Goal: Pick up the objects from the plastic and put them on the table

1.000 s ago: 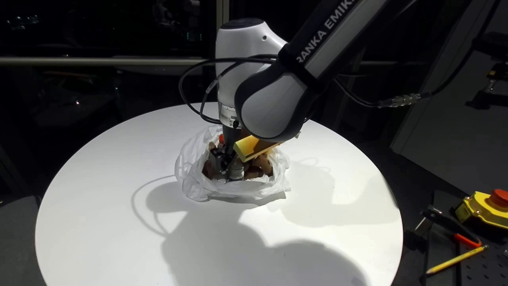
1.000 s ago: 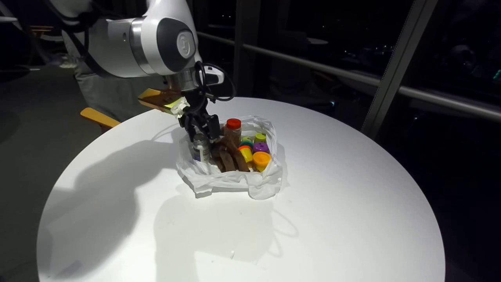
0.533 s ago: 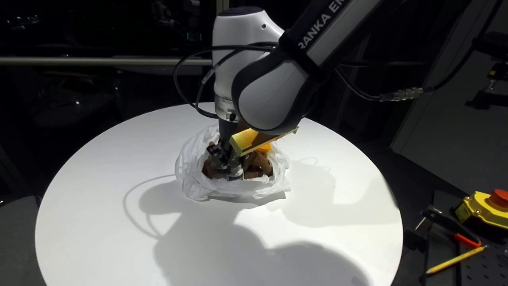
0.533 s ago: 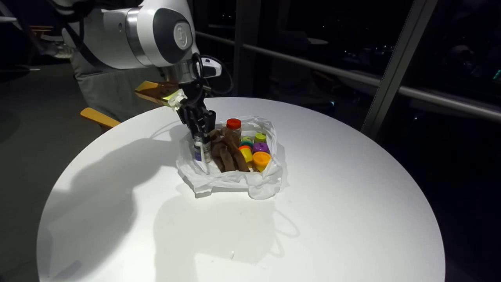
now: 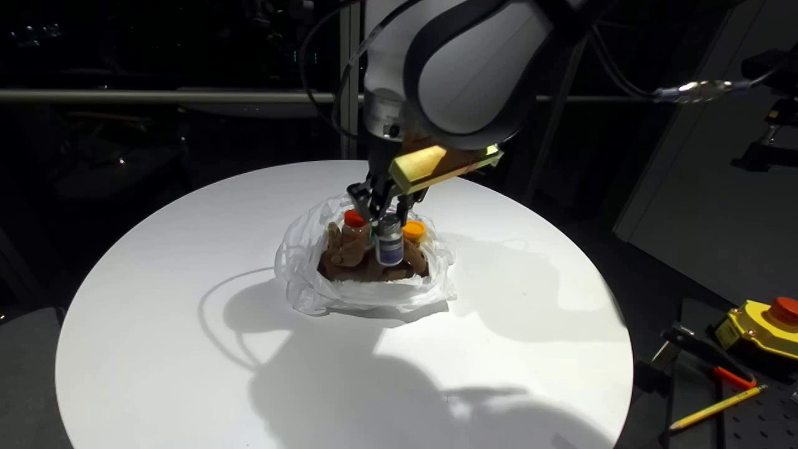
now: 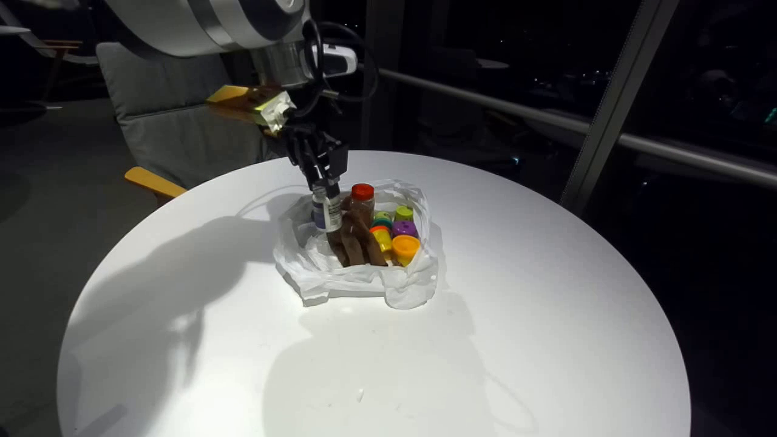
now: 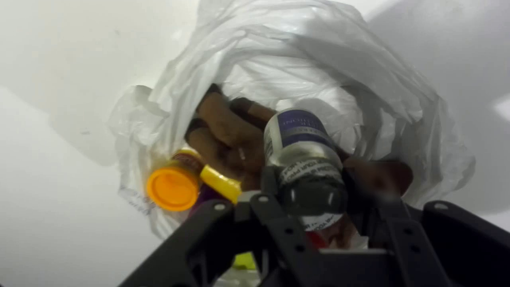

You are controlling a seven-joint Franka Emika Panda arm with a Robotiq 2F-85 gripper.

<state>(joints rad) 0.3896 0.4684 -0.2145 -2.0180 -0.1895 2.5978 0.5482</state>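
In the wrist view, only bits of the red lid point(image 7: 316, 240) and green pot point(image 7: 244, 262) show past my gripper point(image 7: 312, 187). The top edge cuts off my arm point(image 5: 480, 75) in both exterior views.

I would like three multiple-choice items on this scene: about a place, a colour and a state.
1. Where is the jar?
A) on the floor
B) inside the plastic bag
C) on the chair

2. Which colour is its lid?
A) red
B) blue
C) white

3. In what state is the gripper?
A) open, holding nothing
B) out of view
C) closed on a bottle

1: B, the bag's rim surrounds it in both exterior views.
2: A, the lid shows red in both exterior views.
3: C, in the wrist view it clasps the bottle's top from both sides.
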